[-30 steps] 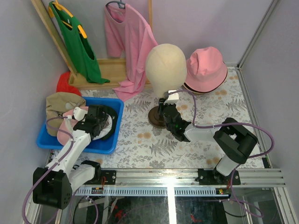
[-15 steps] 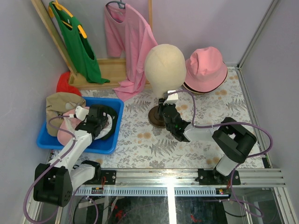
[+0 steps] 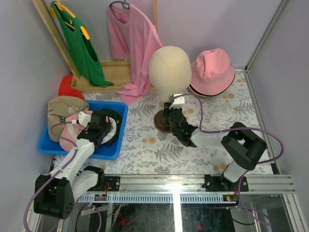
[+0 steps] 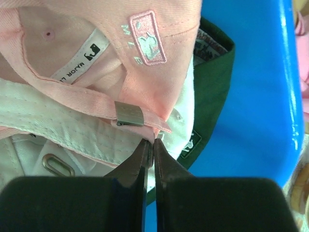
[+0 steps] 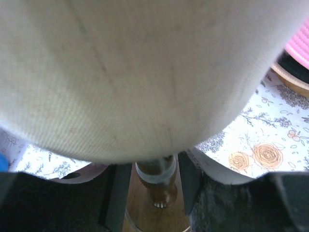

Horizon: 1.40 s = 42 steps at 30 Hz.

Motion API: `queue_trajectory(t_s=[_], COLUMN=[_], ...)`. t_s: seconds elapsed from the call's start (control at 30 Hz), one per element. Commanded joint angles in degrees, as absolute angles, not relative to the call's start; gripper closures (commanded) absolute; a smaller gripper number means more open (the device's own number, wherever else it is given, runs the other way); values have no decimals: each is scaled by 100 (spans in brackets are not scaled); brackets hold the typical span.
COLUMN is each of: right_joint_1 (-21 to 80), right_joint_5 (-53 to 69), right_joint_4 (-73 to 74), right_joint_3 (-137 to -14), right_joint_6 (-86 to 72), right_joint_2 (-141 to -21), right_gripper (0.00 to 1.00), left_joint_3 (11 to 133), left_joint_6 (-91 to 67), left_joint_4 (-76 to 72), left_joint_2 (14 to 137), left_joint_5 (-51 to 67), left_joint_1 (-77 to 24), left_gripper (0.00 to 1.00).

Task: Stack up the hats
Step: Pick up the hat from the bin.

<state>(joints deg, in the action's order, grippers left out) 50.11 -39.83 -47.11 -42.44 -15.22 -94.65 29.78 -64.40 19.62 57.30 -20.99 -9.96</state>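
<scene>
A pink cap (image 4: 96, 58) lies upside down in the blue bin (image 4: 260, 96), over a dark green cap (image 4: 212, 96). My left gripper (image 4: 153, 145) is shut on the pink cap's back edge, just below its metal strap buckle. From above, the left gripper (image 3: 99, 128) sits in the bin (image 3: 120, 111) beside a tan cap (image 3: 63, 107). A pink bucket hat (image 3: 212, 70) rests at the back right. My right gripper (image 5: 154, 166) is open, its fingers straddling the mannequin stand's wooden post with thin gaps; from above the gripper (image 3: 170, 116) is under the mannequin head (image 3: 170, 65).
A green shirt (image 3: 79, 48) and a pink shirt (image 3: 135, 43) hang on a wooden rack (image 3: 113, 72) at the back. A red cloth (image 3: 67, 87) lies behind the bin. Grey walls close in both sides.
The left gripper has closed from open onto the pink cap's back edge. The mannequin head has shifted slightly left. The right arm has barely moved.
</scene>
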Motion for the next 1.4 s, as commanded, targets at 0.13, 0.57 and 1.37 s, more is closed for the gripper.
queue_trajectory(t_s=[0.13, 0.57, 1.37], right_joint_1=[5025, 5028, 5345], right_joint_5=[-4218, -4269, -3872], right_joint_4=[-3888, -3292, -2118], right_joint_3=[-4158, -4184, -3336], right_joint_6=[-1819, -2303, -3075], right_joint_2=[-8991, -8834, -7087], right_gripper=[46, 38, 37], left_joint_3=[3298, 4084, 5859], left_joint_6=[-6113, -5950, -6027], left_joint_4=[2052, 2610, 3240], left_joint_2=[5144, 4690, 4554], left_joint_5=[-2022, -1922, -1444], left_joint_1=[-958, -958, -957], left_gripper=[100, 100, 100])
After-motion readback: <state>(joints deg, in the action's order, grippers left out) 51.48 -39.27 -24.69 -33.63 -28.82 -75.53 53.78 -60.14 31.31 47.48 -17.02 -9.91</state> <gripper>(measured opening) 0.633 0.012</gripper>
